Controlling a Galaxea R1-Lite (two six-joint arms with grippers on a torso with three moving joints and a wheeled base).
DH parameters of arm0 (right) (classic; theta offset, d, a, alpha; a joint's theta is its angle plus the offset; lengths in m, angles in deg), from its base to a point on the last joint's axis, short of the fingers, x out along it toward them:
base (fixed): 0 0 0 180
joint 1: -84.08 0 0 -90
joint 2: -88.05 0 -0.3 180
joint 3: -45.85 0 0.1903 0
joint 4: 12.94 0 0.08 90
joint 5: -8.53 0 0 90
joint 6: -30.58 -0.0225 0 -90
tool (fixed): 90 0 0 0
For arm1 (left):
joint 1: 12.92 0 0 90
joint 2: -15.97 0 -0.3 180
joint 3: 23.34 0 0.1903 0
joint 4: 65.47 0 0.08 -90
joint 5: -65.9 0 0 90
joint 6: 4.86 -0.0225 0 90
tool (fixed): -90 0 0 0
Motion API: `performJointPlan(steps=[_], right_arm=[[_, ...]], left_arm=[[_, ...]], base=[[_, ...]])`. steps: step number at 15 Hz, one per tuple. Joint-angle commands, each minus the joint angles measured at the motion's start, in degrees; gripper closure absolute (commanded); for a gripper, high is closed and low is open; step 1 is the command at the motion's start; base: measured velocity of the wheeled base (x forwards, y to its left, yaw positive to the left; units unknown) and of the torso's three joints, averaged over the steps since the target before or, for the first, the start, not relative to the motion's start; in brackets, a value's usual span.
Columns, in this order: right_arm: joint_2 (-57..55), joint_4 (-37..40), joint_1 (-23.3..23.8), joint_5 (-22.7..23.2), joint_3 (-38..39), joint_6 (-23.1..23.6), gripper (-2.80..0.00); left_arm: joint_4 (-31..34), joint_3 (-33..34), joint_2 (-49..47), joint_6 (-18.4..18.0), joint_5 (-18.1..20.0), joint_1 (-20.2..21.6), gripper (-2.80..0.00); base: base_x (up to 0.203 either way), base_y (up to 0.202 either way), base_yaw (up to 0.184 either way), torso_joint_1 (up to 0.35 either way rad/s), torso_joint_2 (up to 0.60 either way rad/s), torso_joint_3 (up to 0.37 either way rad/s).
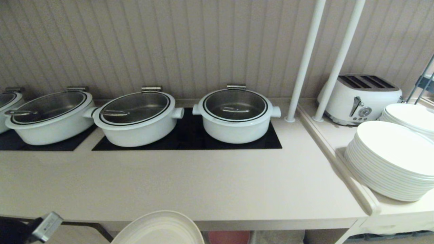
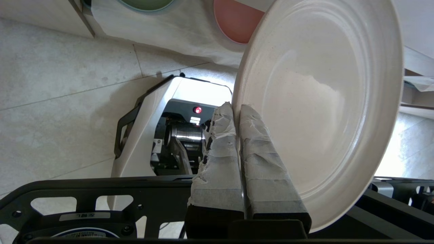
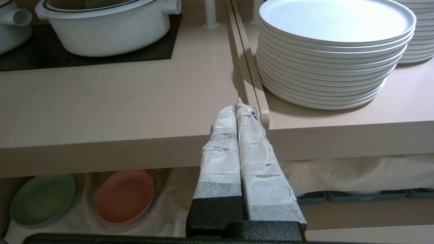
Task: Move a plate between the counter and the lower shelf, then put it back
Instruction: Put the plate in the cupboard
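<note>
Four white pots stand on black hob panels along the back of the long beige bench, under a ribbed beige wall. Low at the left, the left tool has its taped fingers pressed together on the rim of the plate, holding the cream plate on edge in front of the bench's front edge, over a pale tiled floor. Beneath the bench, the lower shelf has a whitish cloth lining with a green plate and a pink plate lying side by side on it. Farther right, the right tool hangs before the bench edge, its fingers closed on nothing. Two white poles rise beside a white toaster and stacks of glossy white plates.
</note>
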Motion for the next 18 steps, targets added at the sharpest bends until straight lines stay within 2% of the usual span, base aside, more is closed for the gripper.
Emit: performJointPlan(steps=[1,18], right_arm=[[-0.1,0.0,0.0,-0.1,0.0,0.0,0.00],[-0.1,0.0,0.0,0.0,0.0,0.0,0.00]], left_arm=[[0.1,0.0,-0.2,0.2,-0.1,0.0,0.00],[0.1,0.3,0.8,-0.1,-0.1,0.0,0.00]], base=[[0.000,0.000,0.000,0.000,0.00,0.000],[0.000,0.000,0.000,0.000,0.00,0.000]])
